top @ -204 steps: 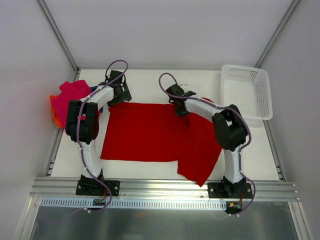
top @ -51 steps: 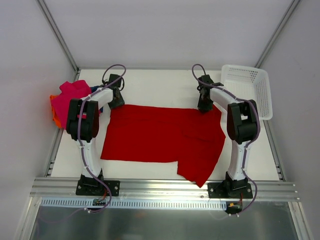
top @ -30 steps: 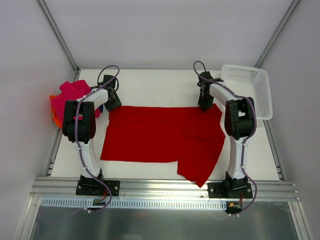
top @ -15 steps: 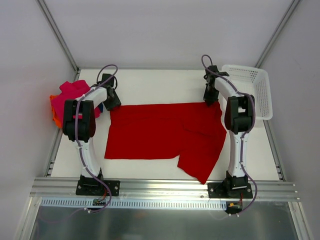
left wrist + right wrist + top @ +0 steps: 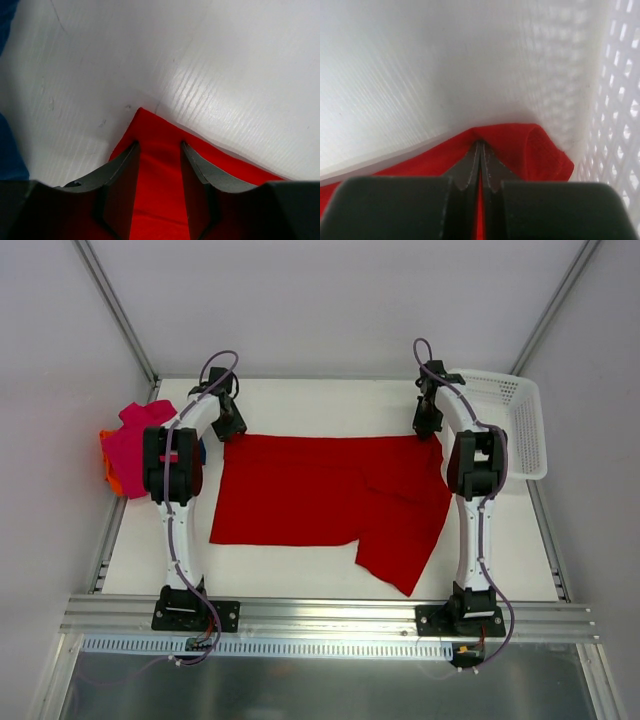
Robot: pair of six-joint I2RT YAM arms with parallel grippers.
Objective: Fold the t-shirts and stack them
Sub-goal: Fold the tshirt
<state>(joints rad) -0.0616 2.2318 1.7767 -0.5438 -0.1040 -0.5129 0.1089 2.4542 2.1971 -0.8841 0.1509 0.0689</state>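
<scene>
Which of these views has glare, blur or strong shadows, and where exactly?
Top external: even light, sharp, hardly any shadow. Left wrist: bright sheen on the white table, near jaws dark and soft. Right wrist: basket mesh out of focus, red t-shirt fairly sharp.

Looking down from above, I get only scraps of the pile at the left edge of the desk [image 5: 320,405]. Under the magenta-pink cloth t-shirt [image 5: 135,435], just a rim of the orange cloth t-shirt [image 5: 108,478] shows. On my left wrist camera the dark blue cloth t-shirt [image 5: 7,150] is cropped by the frame's left edge and blurred. The left gripper [image 5: 160,145] straddles a corner of the bright red cloth t-shirt [image 5: 152,125]; I cannot tell whether its fingers pinch it. The right arm [image 5: 472,470] covers that shirt's right edge and part of the white plastic mesh basket [image 5: 530,425].
</scene>
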